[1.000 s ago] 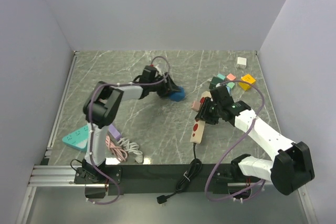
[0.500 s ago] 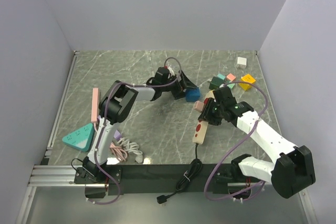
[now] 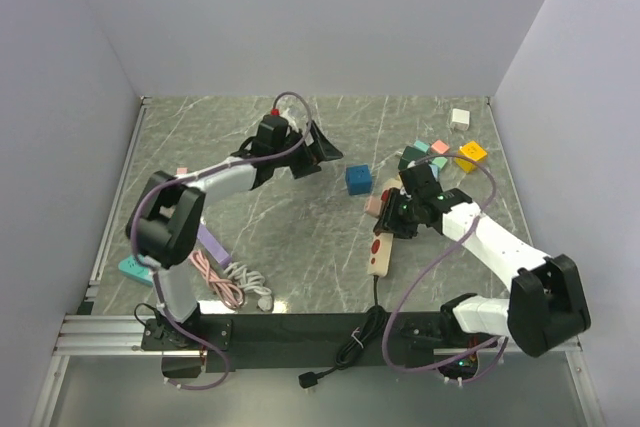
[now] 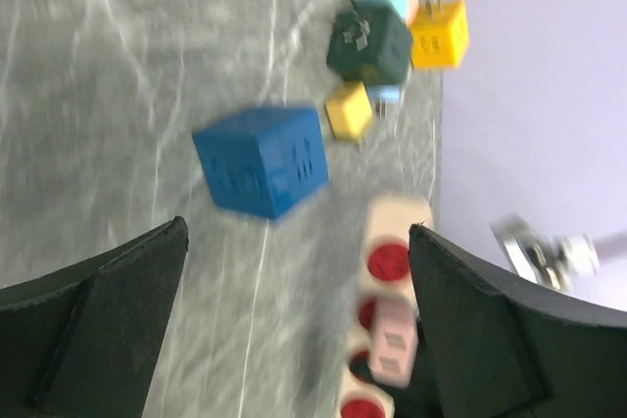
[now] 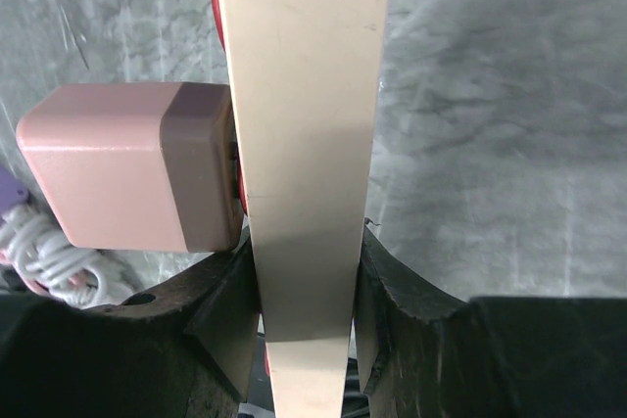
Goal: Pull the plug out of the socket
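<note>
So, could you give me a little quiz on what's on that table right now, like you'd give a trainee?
1. True or false: the pink plug is already out of the beige power strip.
2. Whose jaws stand wide open? A: the left arm. B: the right arm. C: both.
3. What colour is the cube lying by itself mid-table?

Key: 1 false; 2 A; 3 blue.

Table (image 3: 300, 237): grey-green marble-look top w/ pale veins, glossy. Boxed in on 3 sides by plain panels: back wall (image 3: 320, 17), left wall (image 3: 60, 147), right wall (image 3: 585, 77), all pale lavender-white. Alu rail (image 3: 100, 332) runs along near edge; thin metal strip (image 3: 118, 197) down table's left side. Light even & diffuse, shadows soft.
</note>
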Available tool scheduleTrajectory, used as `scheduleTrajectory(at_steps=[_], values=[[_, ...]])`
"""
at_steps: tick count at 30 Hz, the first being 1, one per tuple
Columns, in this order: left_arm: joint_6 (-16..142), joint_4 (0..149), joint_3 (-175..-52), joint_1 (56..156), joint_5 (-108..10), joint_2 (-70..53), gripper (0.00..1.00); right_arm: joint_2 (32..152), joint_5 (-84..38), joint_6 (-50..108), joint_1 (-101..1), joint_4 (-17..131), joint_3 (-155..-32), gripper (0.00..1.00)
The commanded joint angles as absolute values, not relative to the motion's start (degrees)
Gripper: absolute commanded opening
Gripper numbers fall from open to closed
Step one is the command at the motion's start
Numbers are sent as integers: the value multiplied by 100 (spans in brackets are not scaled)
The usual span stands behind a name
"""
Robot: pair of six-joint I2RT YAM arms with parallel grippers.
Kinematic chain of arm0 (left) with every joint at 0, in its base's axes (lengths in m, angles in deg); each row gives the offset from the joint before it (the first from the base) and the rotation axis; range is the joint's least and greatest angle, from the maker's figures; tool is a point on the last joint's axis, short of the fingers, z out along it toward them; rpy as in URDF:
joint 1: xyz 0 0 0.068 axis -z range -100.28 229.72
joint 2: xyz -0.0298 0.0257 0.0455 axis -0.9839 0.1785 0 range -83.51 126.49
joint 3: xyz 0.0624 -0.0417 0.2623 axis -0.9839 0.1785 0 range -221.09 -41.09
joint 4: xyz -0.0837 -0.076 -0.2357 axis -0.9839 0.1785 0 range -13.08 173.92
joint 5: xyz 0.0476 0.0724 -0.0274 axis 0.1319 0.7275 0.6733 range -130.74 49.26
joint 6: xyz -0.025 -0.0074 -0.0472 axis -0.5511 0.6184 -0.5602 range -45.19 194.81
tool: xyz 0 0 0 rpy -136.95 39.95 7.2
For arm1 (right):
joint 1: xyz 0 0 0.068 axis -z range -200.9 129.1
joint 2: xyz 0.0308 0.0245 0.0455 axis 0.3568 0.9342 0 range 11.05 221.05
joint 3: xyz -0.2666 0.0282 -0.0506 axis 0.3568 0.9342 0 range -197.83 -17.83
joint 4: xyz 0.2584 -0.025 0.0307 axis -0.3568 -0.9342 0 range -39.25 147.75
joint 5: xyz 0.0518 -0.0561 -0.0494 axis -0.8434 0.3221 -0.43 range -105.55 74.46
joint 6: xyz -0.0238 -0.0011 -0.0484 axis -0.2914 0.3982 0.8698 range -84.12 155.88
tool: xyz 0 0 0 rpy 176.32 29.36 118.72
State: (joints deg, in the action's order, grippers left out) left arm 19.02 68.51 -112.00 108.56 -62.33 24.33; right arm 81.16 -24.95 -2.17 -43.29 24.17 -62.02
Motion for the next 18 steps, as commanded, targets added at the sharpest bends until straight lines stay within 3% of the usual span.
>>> scheduleTrajectory(at_steps=[1,6,18], values=[[2400,6964,-10518,10916,-6402,1846,99,8433,-3100,247,-4314,3006,-6494,0],[2470,6453,-9770,11030,-7273,1363,99,9032,-3689,511,-4489,3235,-6757,0],[2225,6453,-9470,11575,-6668,1168,99,9832,-3734,257,-5104,3463,-7215,0]])
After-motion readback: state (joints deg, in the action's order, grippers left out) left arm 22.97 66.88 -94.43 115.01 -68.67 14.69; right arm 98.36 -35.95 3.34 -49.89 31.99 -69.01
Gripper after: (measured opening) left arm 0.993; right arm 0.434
